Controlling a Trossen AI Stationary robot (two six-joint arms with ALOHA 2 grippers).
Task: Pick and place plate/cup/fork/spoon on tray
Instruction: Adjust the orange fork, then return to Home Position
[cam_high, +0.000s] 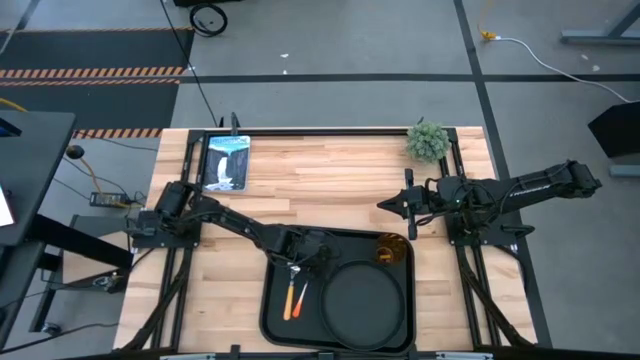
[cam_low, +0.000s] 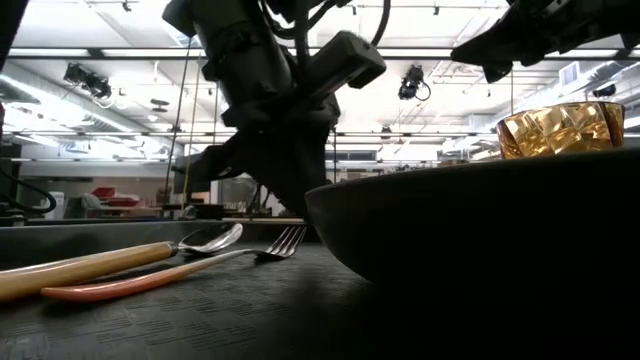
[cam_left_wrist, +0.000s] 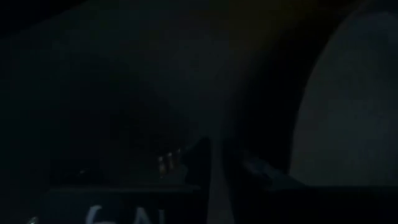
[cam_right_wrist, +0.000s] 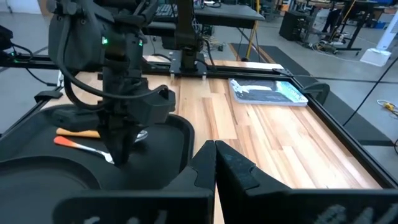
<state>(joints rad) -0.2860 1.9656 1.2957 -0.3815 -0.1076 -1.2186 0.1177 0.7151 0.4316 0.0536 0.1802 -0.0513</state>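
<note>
Risk of dragging fork (cam_high: 297, 291) off tray (cam_high: 272, 325) at nine o'clock; left gripper (cam_high: 296, 266) grip perhaps unreleased, cannot tell.

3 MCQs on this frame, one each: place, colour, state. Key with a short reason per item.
1. Where does the cup stand?
A. on the bare wood
B. on the tray, by its far right corner
C. on the plate

2. What colour is the fork handle?
A. red-orange
B. green
C. white

3. What is the left gripper doing?
A. parked off the table
B. carrying the cup
C. low over the fork tines on the tray

Key: 1 B, the high view shows it inside the tray rim, beyond the plate. 2 A, it lies beside the yellow-orange spoon. 3 C, the right wrist view shows its tip at the tines; the right gripper waits over the wood.
</note>
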